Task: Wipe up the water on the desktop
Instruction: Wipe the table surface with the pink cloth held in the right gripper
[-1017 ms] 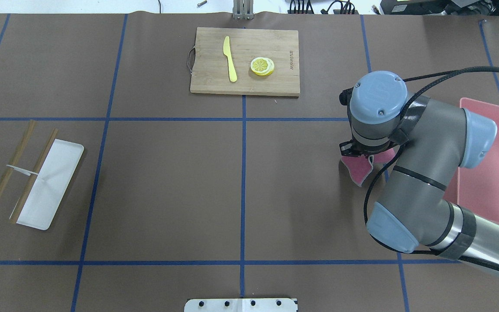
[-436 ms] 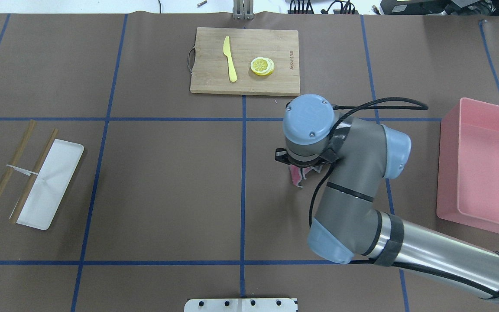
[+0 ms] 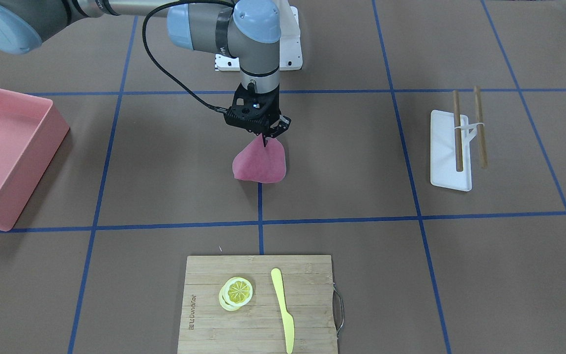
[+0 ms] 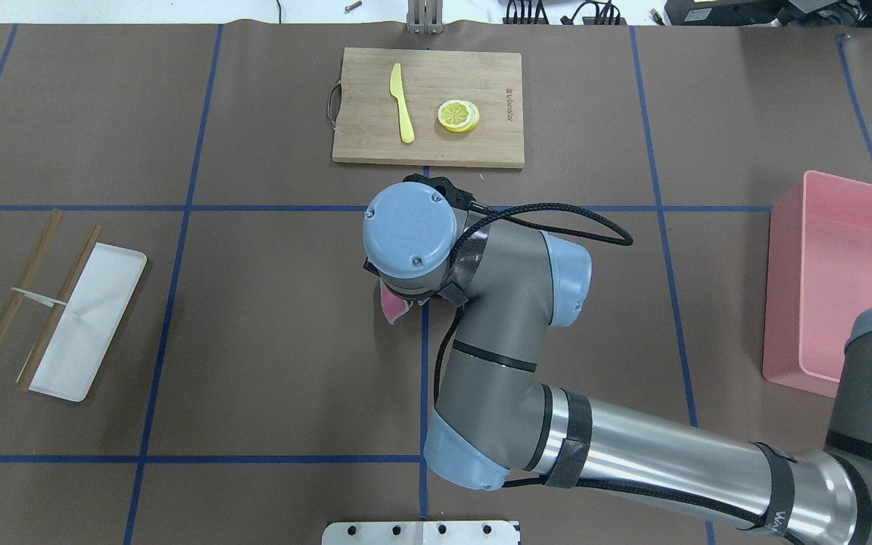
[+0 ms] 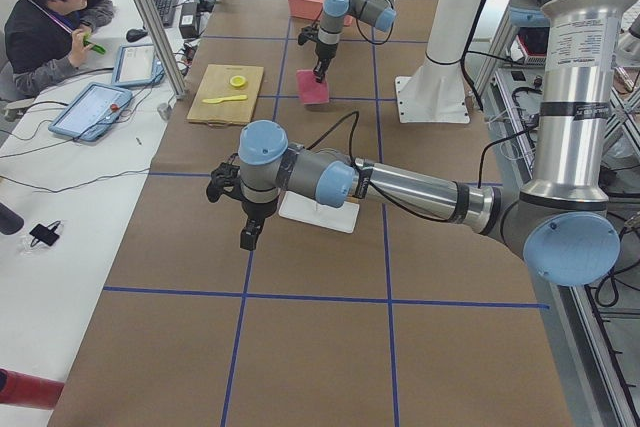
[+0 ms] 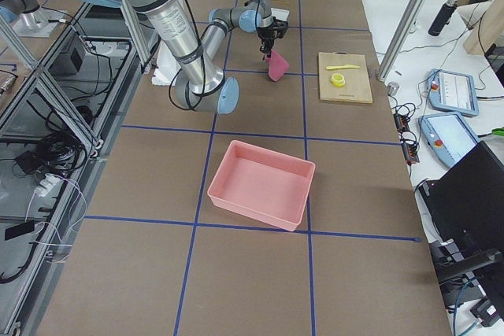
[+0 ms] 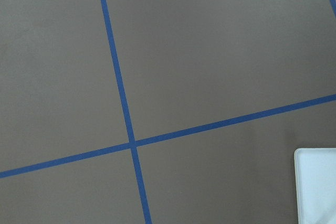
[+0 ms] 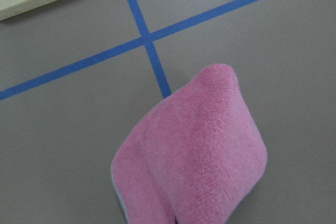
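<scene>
My right gripper [image 3: 265,139] is shut on a pink cloth [image 3: 259,164] and holds it by its top, so it hangs in a fold over the brown desktop [image 4: 284,341] at the middle blue tape line. The cloth also shows in the overhead view [image 4: 390,307] and the right wrist view [image 8: 194,150]. I cannot tell whether its lower edge touches the desktop. No water shows on the desktop. My left gripper [image 5: 247,239] hangs high near a white tray [image 5: 320,213]; it shows only in the exterior left view, so I cannot tell its state.
A bamboo cutting board [image 4: 428,144] with a yellow knife [image 4: 402,102] and lemon slices [image 4: 459,116] lies at the far middle. A pink bin [image 4: 784,303] stands at the right. The white tray [image 4: 95,333] with chopsticks [image 4: 65,295] lies at the left.
My right arm has swept left across the desktop with the pink cloth, from beside the pink bin to the middle tape line.
</scene>
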`<action>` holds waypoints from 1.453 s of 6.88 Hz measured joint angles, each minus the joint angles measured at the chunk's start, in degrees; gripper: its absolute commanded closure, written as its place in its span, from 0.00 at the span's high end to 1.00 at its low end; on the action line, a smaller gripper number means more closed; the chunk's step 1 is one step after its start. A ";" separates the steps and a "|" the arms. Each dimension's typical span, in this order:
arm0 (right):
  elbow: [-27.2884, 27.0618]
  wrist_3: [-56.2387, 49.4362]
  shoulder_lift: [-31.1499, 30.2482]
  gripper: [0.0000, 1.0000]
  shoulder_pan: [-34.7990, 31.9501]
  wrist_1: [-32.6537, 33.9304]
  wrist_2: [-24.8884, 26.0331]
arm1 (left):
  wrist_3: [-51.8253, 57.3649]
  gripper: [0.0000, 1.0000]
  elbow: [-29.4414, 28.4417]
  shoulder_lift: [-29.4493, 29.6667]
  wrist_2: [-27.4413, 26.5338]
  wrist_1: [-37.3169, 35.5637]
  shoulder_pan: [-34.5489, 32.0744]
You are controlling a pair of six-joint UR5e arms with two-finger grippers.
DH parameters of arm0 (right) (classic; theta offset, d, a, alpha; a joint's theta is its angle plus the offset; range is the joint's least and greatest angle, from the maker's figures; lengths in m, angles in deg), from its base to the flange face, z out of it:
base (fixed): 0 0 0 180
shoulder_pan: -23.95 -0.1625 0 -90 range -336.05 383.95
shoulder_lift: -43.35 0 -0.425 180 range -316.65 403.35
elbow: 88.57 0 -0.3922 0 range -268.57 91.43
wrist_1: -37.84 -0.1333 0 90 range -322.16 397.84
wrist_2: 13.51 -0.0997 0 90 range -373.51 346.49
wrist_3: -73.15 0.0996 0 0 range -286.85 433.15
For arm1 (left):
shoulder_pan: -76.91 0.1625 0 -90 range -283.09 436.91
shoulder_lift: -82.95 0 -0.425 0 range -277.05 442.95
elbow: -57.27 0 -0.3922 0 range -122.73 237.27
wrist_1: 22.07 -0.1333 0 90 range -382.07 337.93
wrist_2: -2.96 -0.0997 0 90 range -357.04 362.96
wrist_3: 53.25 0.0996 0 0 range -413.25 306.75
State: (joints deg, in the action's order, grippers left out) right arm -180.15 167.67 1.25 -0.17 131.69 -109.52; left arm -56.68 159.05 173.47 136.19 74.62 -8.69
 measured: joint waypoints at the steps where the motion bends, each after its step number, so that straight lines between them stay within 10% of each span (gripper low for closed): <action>1: -3.25 -1.41 -3.94 0.00 0.21 0.93 0.03 | 0.00 0.99 0.01 -0.27 0.03 0.12 0.00; 4: -23.40 -17.84 -24.17 0.00 -0.51 14.35 -0.65 | 0.00 0.98 0.25 -1.28 0.31 0.56 -0.03; 6: -26.47 -24.84 -32.06 0.00 -2.37 19.29 -0.25 | 0.00 0.99 0.26 -1.40 0.31 0.60 -0.11; 10: -13.65 -14.43 -15.34 0.00 -1.42 13.14 -0.10 | -0.12 0.99 0.12 -3.63 0.01 0.60 -1.76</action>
State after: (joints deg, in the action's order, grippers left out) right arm -193.80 153.24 -14.09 -1.59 144.83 -109.62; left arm -56.80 159.17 169.84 136.20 75.22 -10.45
